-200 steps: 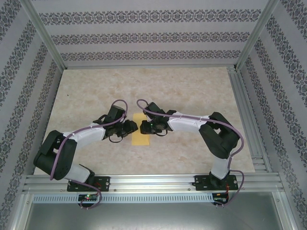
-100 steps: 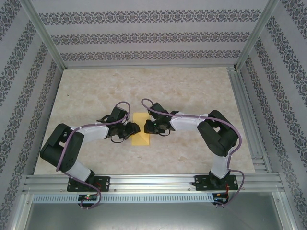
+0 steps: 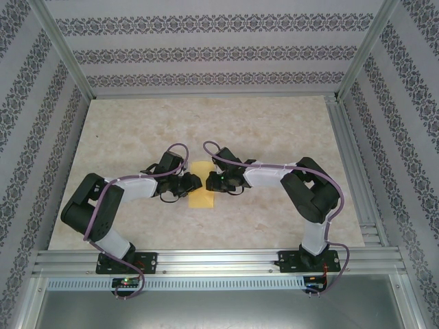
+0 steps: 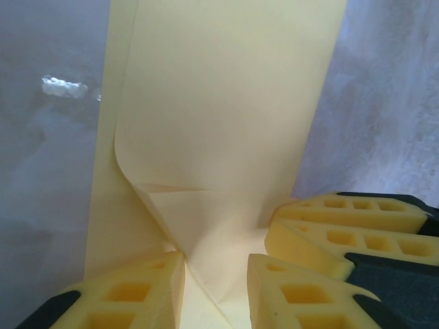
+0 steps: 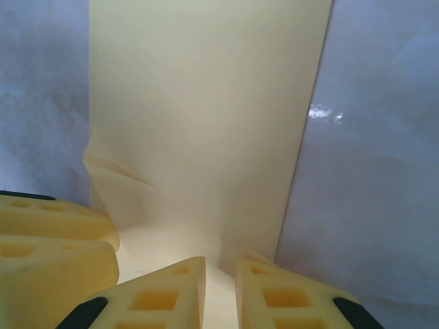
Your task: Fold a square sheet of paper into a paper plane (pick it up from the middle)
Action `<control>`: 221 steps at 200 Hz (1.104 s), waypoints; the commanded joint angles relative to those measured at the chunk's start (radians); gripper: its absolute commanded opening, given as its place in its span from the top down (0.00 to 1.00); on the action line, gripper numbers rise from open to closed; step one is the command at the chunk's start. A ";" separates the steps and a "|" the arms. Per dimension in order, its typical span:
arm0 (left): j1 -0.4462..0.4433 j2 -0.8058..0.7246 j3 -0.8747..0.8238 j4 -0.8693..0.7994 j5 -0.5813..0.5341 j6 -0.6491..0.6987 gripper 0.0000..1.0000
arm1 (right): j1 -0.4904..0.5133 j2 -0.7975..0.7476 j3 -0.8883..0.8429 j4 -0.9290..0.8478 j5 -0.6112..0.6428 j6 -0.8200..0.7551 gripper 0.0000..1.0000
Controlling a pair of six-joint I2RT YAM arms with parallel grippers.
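Left hand at paper, lengthwise near-far

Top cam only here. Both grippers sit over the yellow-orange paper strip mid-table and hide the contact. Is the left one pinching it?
Observer: From the left wrist view, no clamp that I can see. On the left gripper the yellow fingers stand apart, and a raised ridge of the yellow-orange paper runs between them.
Operator: Paper flat otherwise?
Observer: No. The top layer's left edge curls up off the layer beneath, just ahead of those fingers.
Operator: Right gripper?
Observer: From the right wrist view, the right gripper shows a narrow gap with paper in it. I can't tell whether it pinches.
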 commanded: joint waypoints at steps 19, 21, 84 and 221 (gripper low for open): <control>0.007 0.011 0.018 0.050 0.022 0.012 0.67 | -0.011 0.010 -0.014 0.013 -0.007 0.022 0.81; 0.006 0.010 0.018 0.046 0.021 0.012 0.66 | -0.012 0.010 -0.015 0.012 -0.008 0.022 0.81; 0.005 -0.020 0.026 -0.075 -0.045 0.012 0.62 | -0.022 0.001 -0.029 0.033 -0.015 0.043 0.81; 0.006 0.045 0.079 -0.015 -0.010 0.030 0.84 | -0.039 -0.068 -0.044 0.063 -0.038 0.050 0.80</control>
